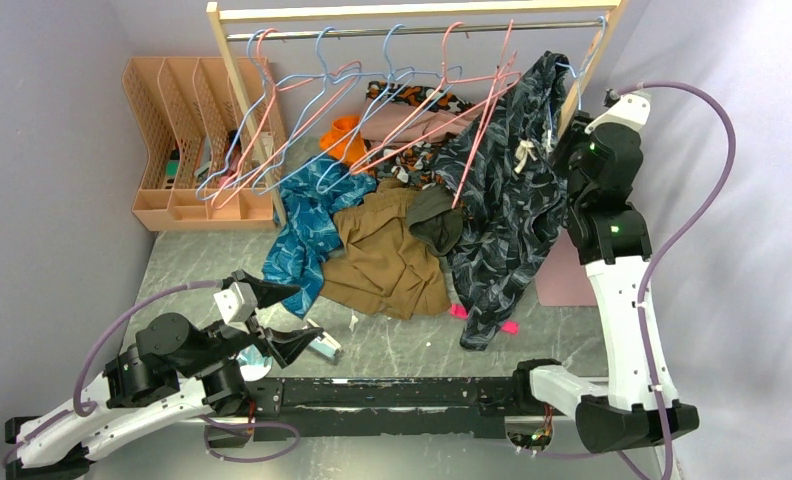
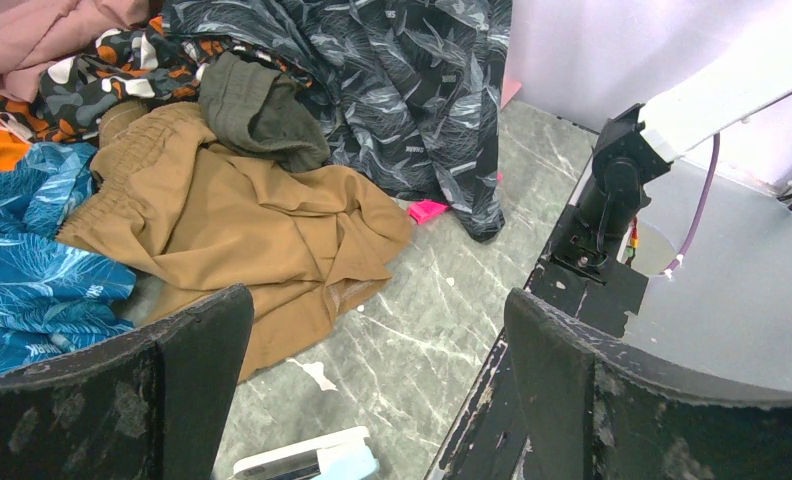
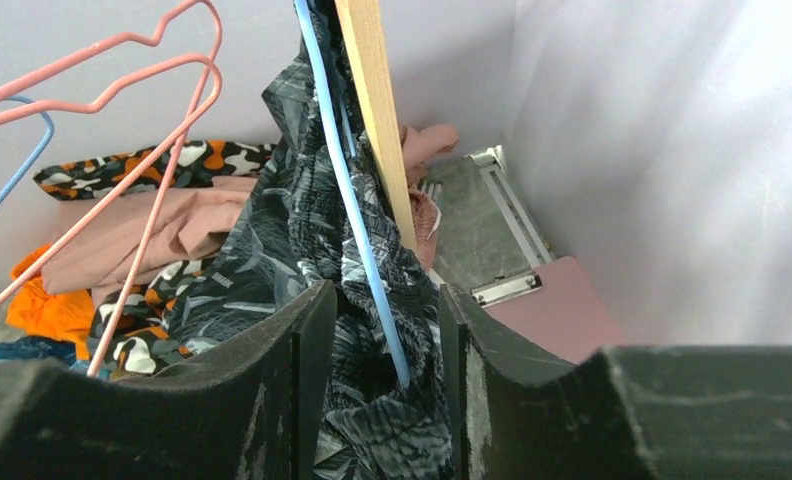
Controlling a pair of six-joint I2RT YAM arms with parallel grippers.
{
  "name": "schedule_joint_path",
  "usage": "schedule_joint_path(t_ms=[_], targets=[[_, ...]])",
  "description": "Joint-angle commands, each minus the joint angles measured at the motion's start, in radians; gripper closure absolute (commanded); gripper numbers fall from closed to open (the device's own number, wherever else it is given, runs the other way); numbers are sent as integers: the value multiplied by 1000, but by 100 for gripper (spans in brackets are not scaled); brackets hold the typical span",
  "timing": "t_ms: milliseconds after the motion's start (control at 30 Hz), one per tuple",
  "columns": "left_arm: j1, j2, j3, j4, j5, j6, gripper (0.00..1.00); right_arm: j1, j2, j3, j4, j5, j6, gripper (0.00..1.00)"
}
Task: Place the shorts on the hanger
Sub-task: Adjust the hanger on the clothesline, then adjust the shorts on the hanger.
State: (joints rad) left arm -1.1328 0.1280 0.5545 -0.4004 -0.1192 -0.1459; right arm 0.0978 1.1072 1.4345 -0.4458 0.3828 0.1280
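The shorts [image 1: 502,210], dark with a pale leaf print and a white drawstring, hang at the right end of the rack and trail down to the table. A light-blue hanger [image 1: 572,72] runs through their top; its wire [image 3: 357,220] passes down into the bunched waistband [image 3: 382,400]. My right gripper [image 3: 384,330] is up at that waistband beside the rack's wooden post [image 3: 377,110], jaws parted, with fabric and wire between them. My left gripper [image 1: 307,312] hovers well above the table at the near left, wide open and holding nothing [image 2: 377,300].
Pink and blue hangers [image 1: 372,80] hang on the wooden rack [image 1: 242,90]. A teal garment [image 1: 307,235], a brown one [image 1: 387,255] and an olive one [image 1: 437,215] lie heaped on the table. A peach organizer [image 1: 187,130] stands back left. A pink clipboard [image 3: 562,310] lies right.
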Motion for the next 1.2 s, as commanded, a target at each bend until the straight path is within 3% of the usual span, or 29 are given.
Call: schedule_joint_path(t_ms=[0, 300, 400, 633, 933, 1167], targets=[[5, -7, -7, 18, 15, 6, 0, -4, -32, 37, -32, 18, 24, 52], [5, -4, -5, 17, 5, 3, 0, 8, -37, 308, -196, -219, 131, 41], [5, 2, -4, 16, 1, 2, 0, 11, -54, 328, -270, -259, 166, 38], [5, 15, -2, 16, -6, 0, 0, 34, -158, 166, -316, -25, 134, 33], [6, 22, 1, 15, -15, -4, 0, 37, -184, 26, -319, 17, 127, 37], [7, 32, 2, 15, -23, -8, 0, 37, -198, -45, -379, 141, 163, 38]])
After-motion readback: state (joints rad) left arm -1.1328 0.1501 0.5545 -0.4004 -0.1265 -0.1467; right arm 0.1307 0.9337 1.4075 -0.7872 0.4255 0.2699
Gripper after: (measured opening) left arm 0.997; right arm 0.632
